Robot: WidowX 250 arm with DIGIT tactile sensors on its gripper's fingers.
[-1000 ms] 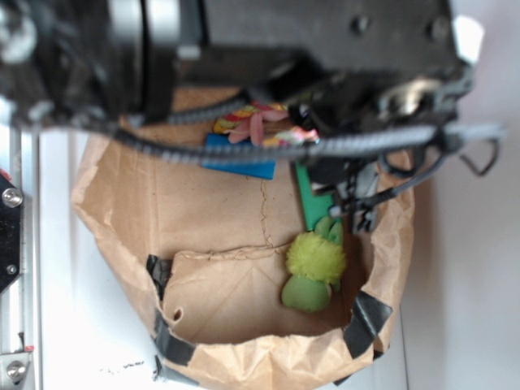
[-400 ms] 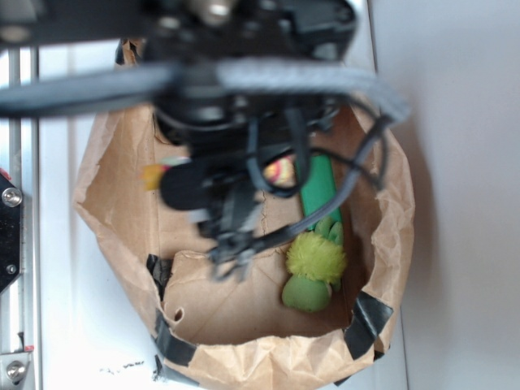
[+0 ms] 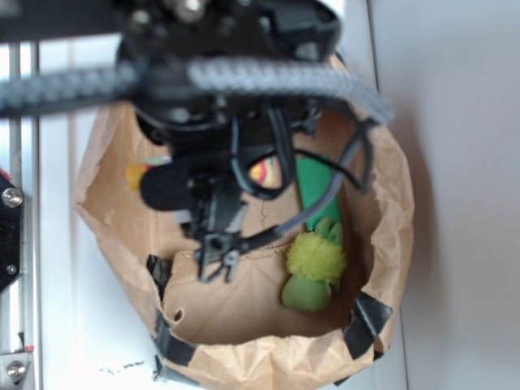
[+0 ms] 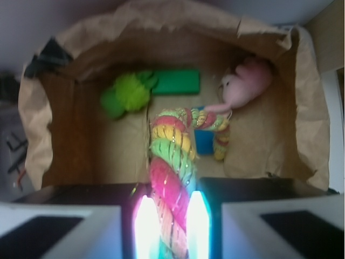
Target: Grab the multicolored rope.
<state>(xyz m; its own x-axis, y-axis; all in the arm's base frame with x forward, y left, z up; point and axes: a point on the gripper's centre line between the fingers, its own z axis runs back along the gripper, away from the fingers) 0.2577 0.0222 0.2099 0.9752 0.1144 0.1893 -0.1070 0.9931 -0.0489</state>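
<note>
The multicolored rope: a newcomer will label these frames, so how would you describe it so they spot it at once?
Look inside the brown paper bag in the wrist view. The multicolored rope runs from between the gripper fingers up the bag floor, then hooks right toward the pink plush toy. Unlike the fuzzy green plush toy, it is a thick twisted cord banded pink, yellow and green.

I see the arm (image 3: 219, 89) reaching down from the top of the exterior view, blurred, with black cables looped beside it. In the wrist view the tool (image 4: 168, 226) has both fingers (image 4: 197, 218) clamped against the multicolored rope (image 4: 171, 172) between them.
</note>
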